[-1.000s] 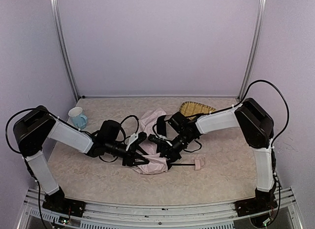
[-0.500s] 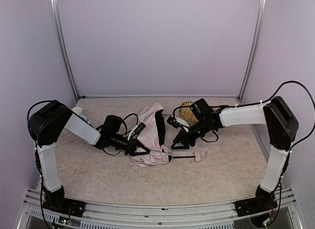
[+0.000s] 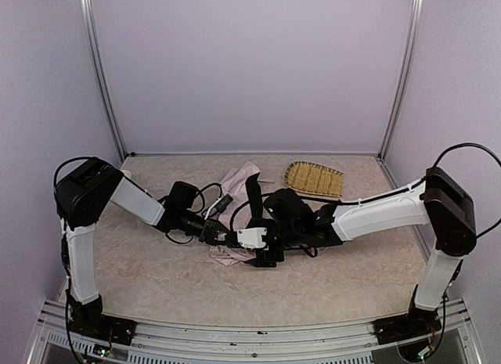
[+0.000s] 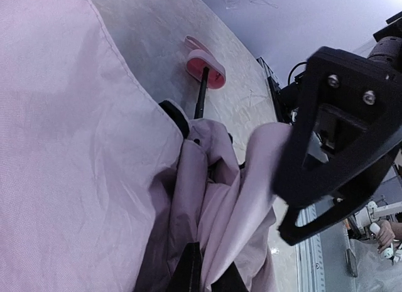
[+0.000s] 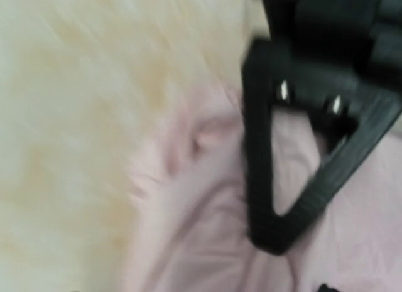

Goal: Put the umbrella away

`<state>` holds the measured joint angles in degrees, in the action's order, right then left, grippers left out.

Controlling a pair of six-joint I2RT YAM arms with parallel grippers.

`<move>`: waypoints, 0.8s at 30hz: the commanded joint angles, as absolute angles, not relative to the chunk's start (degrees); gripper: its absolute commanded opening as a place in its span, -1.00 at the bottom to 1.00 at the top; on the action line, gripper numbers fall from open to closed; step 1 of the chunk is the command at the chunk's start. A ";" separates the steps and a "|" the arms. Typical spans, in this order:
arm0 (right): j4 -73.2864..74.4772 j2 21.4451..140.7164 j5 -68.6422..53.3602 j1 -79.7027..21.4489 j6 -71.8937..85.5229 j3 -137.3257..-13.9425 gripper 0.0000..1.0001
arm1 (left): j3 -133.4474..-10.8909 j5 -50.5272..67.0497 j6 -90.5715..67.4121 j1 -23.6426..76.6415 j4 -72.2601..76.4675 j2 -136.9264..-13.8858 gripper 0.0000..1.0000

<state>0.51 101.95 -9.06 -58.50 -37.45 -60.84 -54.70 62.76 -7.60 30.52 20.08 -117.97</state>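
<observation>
Swung across from the tray side, your right arm (image 3: 376,215) now lies low over the middle of the table (image 3: 156,278), and its wrist covers the near end of the umbrella (image 3: 241,180). The left arm (image 3: 137,203) has barely shifted and reaches in from the other side.

The umbrella lies half collapsed at mid-table, between the two wrists. Its pink canopy (image 4: 75,147) is loose and rumpled, with a black strip showing. The woven tray (image 3: 315,177) sits well apart at the back right.

The left gripper (image 3: 221,237) is clenched on a gathered fold of canopy. Treat it as the anchor and do not let go. The right gripper (image 3: 266,256) hangs just over the fabric. Its wrist view is blurred with motion, but its jaws stand wide apart.

The step in hand appears to be gathering the canopy around the shaft (image 4: 201,97).
1. Settle the right wrist before you close.
2. Take cloth only, not the thin shaft or ribs.
3. Draw the folds toward the handle (image 4: 204,61), which lies free on the table beyond the cloth.
4. Keep the fabric low so it cannot spring open.
</observation>
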 commanded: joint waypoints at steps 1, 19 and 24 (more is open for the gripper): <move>-0.10 107.48 1.04 -58.20 -47.30 -65.48 0.60 | -54.82 55.70 -6.57 28.80 11.29 -122.92 -0.89; 26.10 122.86 -14.09 -51.51 -35.49 -79.57 -0.32 | -52.58 56.12 -2.00 27.50 19.13 -114.28 0.20; 27.52 121.02 -20.58 -49.98 -30.06 -77.95 -0.50 | -39.36 49.90 -4.93 27.19 43.61 -101.82 0.23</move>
